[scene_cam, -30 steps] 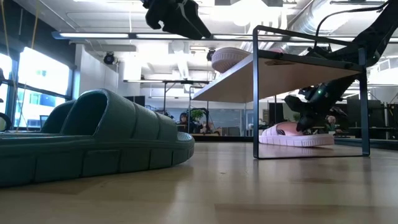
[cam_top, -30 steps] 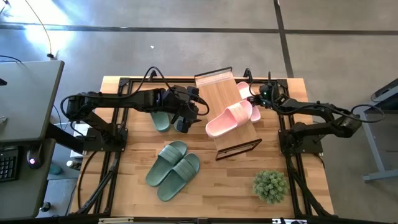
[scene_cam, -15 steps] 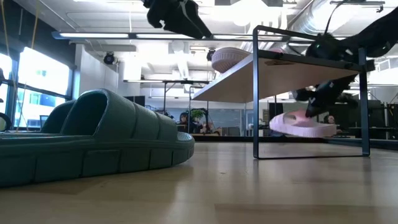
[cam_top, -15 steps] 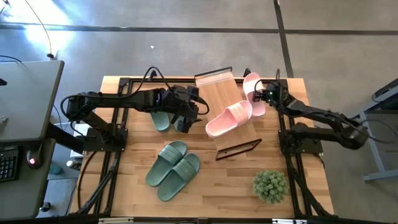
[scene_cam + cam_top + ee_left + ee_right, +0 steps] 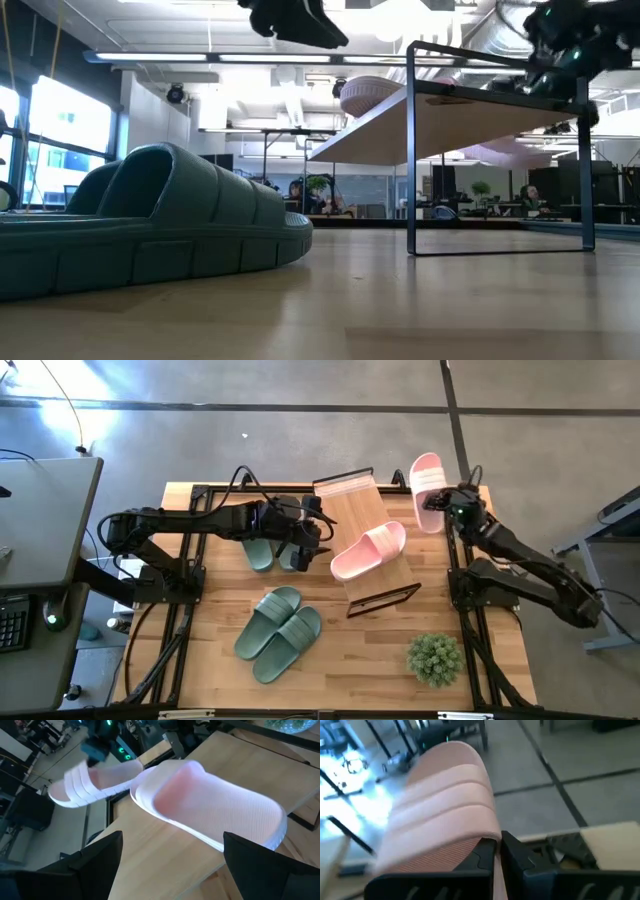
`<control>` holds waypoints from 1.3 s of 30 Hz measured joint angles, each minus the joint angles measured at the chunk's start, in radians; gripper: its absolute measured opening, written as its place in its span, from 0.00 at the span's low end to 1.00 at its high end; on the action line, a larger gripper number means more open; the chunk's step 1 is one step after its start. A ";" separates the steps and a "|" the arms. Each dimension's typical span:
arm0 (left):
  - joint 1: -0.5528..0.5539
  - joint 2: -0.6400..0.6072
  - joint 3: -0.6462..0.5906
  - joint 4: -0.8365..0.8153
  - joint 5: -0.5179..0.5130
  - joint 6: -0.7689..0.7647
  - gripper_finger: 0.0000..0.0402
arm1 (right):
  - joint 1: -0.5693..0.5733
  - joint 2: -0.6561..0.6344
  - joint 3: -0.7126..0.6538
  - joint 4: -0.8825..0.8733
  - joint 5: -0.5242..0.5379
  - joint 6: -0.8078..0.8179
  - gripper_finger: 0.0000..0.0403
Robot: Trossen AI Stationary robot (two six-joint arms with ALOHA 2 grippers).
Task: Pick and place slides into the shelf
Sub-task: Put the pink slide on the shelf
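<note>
One pale pink slide (image 5: 368, 550) lies on the shelf's tilted wooden top (image 5: 350, 500), also seen in the left wrist view (image 5: 210, 805). My right gripper (image 5: 450, 510) is shut on the second pink slide (image 5: 428, 488), which is in the air by the table's far right corner. My left gripper (image 5: 318, 542) hovers open to the left of the shelf, nothing between its fingers (image 5: 95, 865). A sage-green pair (image 5: 280, 630) rests soles down near the table's middle. Another green slide (image 5: 260, 552) lies under the left arm. My right gripper pinches the pink slide at the edge of its ribbed strap (image 5: 487, 835) between its two fingers (image 5: 517, 857). The fingers reach in from the table's right side, about level. The slide is lifted clear of the table, strap up.
A small green potted plant (image 5: 435, 658) stands at the near right. The shelf's black frame (image 5: 383, 600) stands at mid-table. In the low view a green slide (image 5: 150, 230) fills the left foreground. Black arm frames run along both table sides.
My right gripper has risen and drawn back toward the table's far right corner. It carries the pink slide up from the table beside the shelf. The slide now hangs clear and has turned to lie lengthwise toward the far edge.
</note>
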 joint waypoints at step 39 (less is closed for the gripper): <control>0.000 0.262 0.000 0.999 -0.314 -0.413 0.81 | 0.280 0.421 0.212 1.387 -0.229 0.074 0.00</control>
